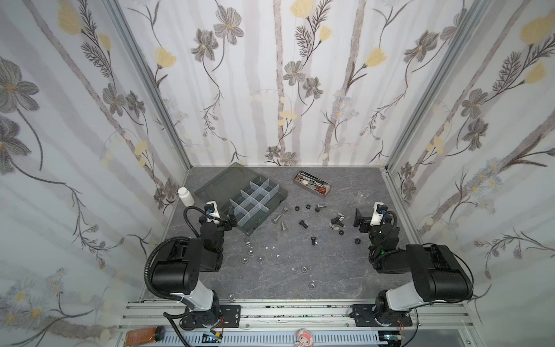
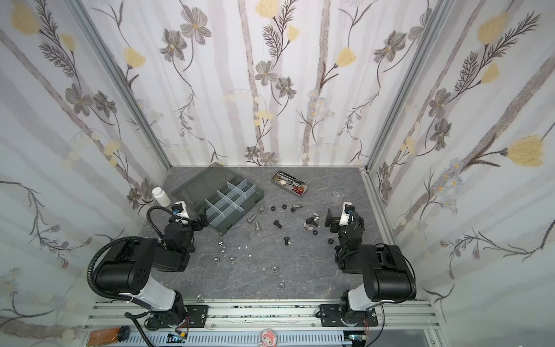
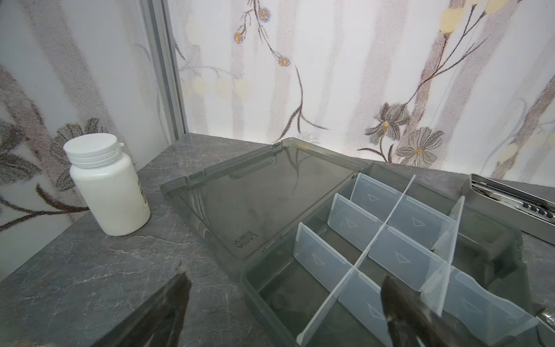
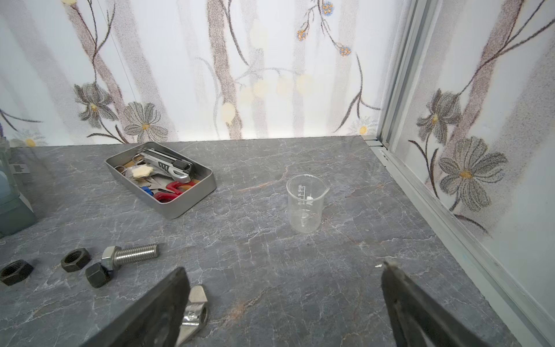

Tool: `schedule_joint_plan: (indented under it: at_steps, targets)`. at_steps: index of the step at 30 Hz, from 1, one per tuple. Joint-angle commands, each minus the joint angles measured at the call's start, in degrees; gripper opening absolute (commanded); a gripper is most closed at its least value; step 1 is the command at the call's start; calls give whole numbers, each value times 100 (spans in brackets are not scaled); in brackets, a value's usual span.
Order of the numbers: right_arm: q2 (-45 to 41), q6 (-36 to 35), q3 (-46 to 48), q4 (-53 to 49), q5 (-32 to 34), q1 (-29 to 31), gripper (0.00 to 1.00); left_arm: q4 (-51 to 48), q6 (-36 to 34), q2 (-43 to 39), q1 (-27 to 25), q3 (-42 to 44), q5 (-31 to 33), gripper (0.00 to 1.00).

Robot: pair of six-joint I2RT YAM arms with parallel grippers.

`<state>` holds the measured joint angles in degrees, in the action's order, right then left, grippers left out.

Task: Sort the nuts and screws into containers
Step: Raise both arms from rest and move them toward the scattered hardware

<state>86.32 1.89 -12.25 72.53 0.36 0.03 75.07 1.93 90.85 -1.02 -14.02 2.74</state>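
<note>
The dark grey organizer box (image 1: 271, 202) lies open at the back left, its whitish dividers (image 3: 384, 237) forming the containers. Silver and black screws (image 1: 302, 223) and nuts (image 1: 308, 206) lie scattered over the middle of the table in both top views. Silver nuts (image 1: 304, 269) sit nearer the front. My left gripper (image 3: 283, 275) is open and holds nothing, hovering over the box's near corner (image 1: 231, 220). My right gripper (image 4: 283, 267) is open over bare table at the right (image 1: 360, 220). A silver screw (image 4: 132, 255) and black nuts (image 4: 75, 260) lie beside it.
A white bottle (image 3: 105, 186) stands left of the box lid (image 3: 261, 192). A metal tin with tools (image 4: 162, 177) sits at the back, and a clear beaker (image 4: 306, 204) at the back right. A silver wing nut (image 4: 195, 309) lies by the right gripper's finger. Walls close three sides.
</note>
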Motion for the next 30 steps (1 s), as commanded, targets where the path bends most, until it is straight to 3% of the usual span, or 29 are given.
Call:
schedule_joint_plan:
  at_steps: [1,5,8,23,24,26,30]
  targets:
    - [7,-35,15,138,-36,6,100,61,45,-6,1,-30,-20,100]
    - [7,-35,12,142,-36,6,99,55,44,-10,4,-30,-17,100]
    - [-5,104,64,218,358,-1,99,60,44,-6,5,-30,-13,100]
    - [7,84,73,248,360,14,100,39,57,-5,14,-39,-29,100]
    - [-19,115,77,266,447,23,99,21,140,-12,5,-39,237,100]
    - [-319,215,105,50,719,16,99,-85,309,-155,20,-41,598,100]
    - [-1568,541,-212,-1753,1138,14,99,-1057,392,-799,31,-258,822,100]
